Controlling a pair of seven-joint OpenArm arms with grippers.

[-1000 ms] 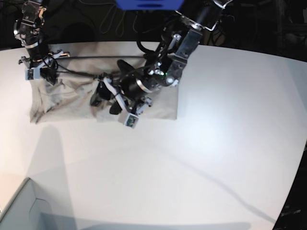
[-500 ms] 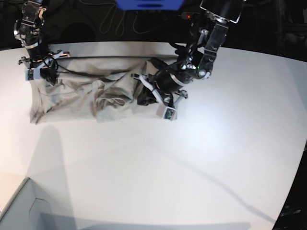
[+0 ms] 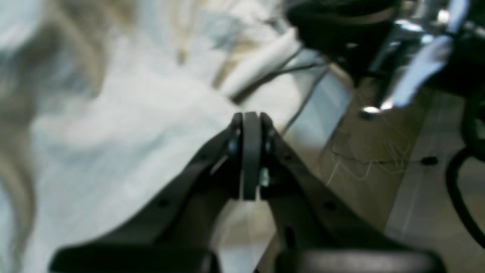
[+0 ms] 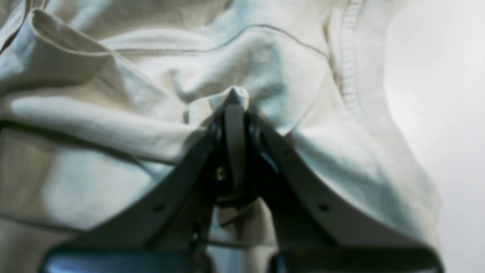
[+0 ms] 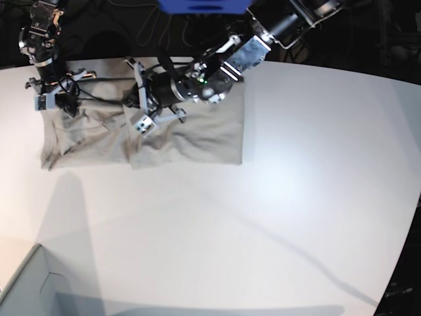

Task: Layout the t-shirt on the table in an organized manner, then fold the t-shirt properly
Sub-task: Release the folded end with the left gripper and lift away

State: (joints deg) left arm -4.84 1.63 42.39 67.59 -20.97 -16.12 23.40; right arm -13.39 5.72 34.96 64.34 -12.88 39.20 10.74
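The light grey-beige t-shirt (image 5: 197,135) lies crumpled across the far left of the white table (image 5: 263,217). Its right part is flatter and its left part is bunched. My right gripper (image 5: 64,105) sits at the shirt's left end. In the right wrist view that gripper (image 4: 235,98) is shut on a peaked pinch of the t-shirt (image 4: 113,125). My left arm reaches over the shirt's middle, with its gripper (image 5: 133,71) at the far edge. The blurred left wrist view shows this gripper (image 3: 250,119) shut above the t-shirt (image 3: 132,125), with no cloth visible between the jaws.
A black cable (image 5: 105,79) runs along the table's curved far edge behind the shirt. A pale box corner (image 5: 26,289) stands at the near left. A blue object (image 5: 204,5) hangs at the top centre. Beyond the far edge are the floor (image 3: 379,151) and dark equipment.
My left gripper, open a second ago over the shirt's middle, has shut. It swung right, then back to the far edge. The shirt's right part now lies flatter. The right arm has not moved.
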